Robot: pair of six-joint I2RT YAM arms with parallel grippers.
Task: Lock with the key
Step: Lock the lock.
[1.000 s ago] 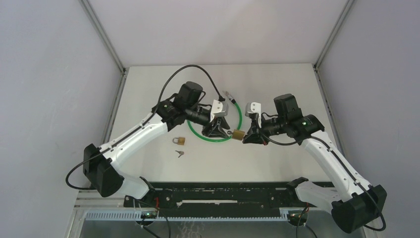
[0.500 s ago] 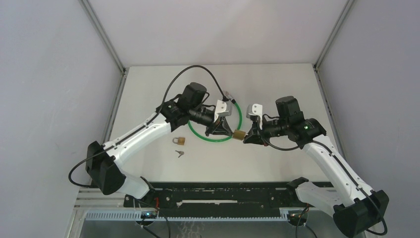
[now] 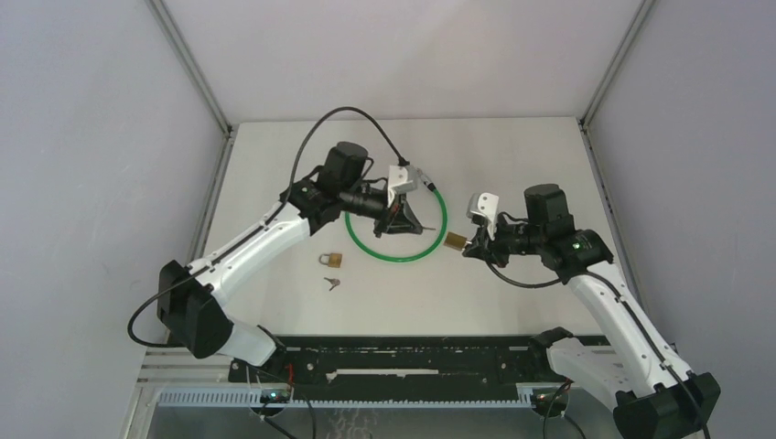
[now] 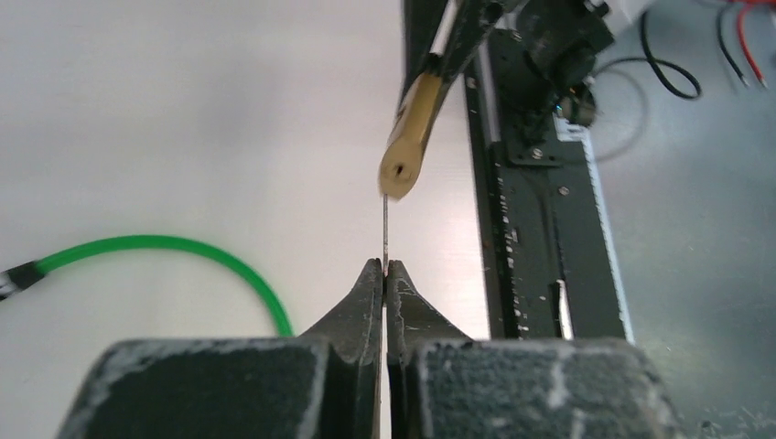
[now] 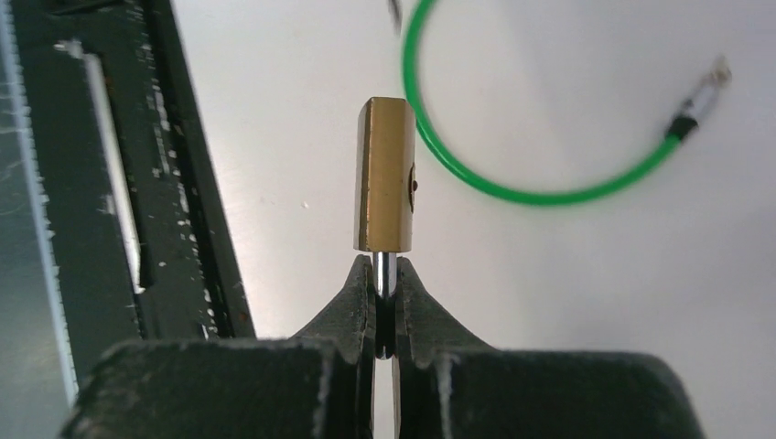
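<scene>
Top view: my left pincer [image 3: 400, 224] hangs over the inside of the green cable loop [image 3: 407, 260]. It is clearly apart from my right pincer [image 3: 468, 247], which carries the small brass padlock [image 3: 455, 240] over the white tabletop [image 3: 512, 165]. A second brass padlock [image 3: 331, 260] and a small loose key [image 3: 332, 283] lie close together left of the loop.

Left wrist: left pincer [image 4: 384, 271] is pressed together, pinching a thin silver key blade [image 4: 384, 229] seen edge-on and poking straight out of the tips. The small brass padlock [image 4: 409, 137] is beyond it, keyhole end towards me. How far beyond, I can't tell here.

Right wrist: right pincer [image 5: 385, 274] is clamped on the steel shackle [image 5: 384, 265]. The small brass padlock [image 5: 384, 174] stands straight out past the tips, with the green cable loop [image 5: 512, 192] behind on the tabletop.
</scene>
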